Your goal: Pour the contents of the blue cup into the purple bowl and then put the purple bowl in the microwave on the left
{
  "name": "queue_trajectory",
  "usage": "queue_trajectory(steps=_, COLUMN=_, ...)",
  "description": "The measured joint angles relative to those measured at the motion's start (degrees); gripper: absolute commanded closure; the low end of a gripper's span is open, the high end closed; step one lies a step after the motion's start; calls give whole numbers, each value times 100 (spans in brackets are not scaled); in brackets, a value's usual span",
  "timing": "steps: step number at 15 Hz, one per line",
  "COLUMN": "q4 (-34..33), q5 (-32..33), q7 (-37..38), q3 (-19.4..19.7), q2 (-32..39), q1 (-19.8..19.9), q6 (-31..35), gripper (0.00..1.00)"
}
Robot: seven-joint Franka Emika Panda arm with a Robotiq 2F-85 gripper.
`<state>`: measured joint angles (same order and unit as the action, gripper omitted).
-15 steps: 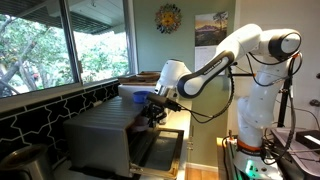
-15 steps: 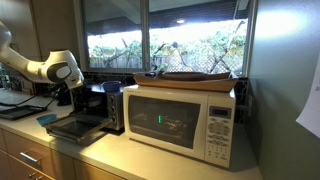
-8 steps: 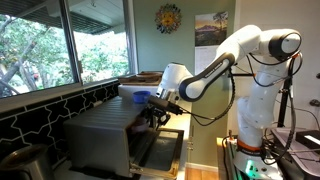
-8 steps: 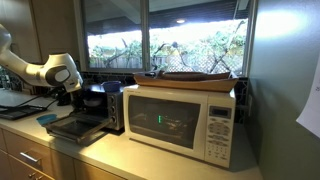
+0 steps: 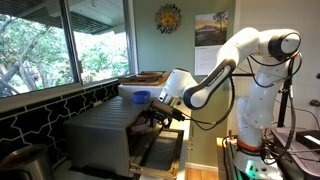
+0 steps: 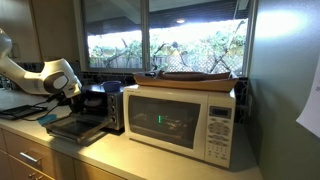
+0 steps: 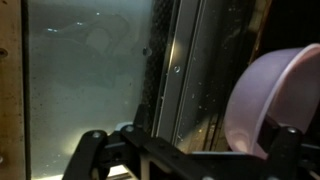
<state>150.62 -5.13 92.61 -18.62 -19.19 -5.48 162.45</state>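
In the wrist view the purple bowl (image 7: 275, 95) stands at the right, inside the dark opening of the left microwave, close to my right fingertip (image 7: 285, 150). My gripper (image 7: 185, 160) is open, with its jaws spread wide and not clamping the bowl. Both exterior views show the gripper (image 5: 158, 112) (image 6: 76, 90) at the mouth of the small dark microwave, above its lowered door (image 6: 75, 128); the bowl is there. A small blue thing, likely the blue cup (image 5: 141, 97) (image 6: 47, 118), sits beside the microwave.
A large white microwave (image 6: 185, 120), door shut, stands right next to the left microwave, with a flat tray (image 6: 195, 76) on top. The lowered glass door (image 7: 90, 70) fills the left of the wrist view. Windows run behind the counter (image 6: 110, 160).
The jaws have gone from shut to wide open, letting go of the purple bowl. The arm has hardly moved, staying at the microwave opening.
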Motion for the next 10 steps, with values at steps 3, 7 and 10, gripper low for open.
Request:
queue_trajectory(steps=3, q4=10, q5=7, q7=0, q3=-19, q2=0, q1=19, q6=27, gripper=0)
queue_trajectory(steps=7, q4=22, q5=6, q7=-15, q3=-24, q2=3, q1=17, q6=8, gripper=0)
queue_trajectory(steps=10, q4=27, q5=15, q7=-112, q3=-25, q2=4, q1=17, q6=25, gripper=0)
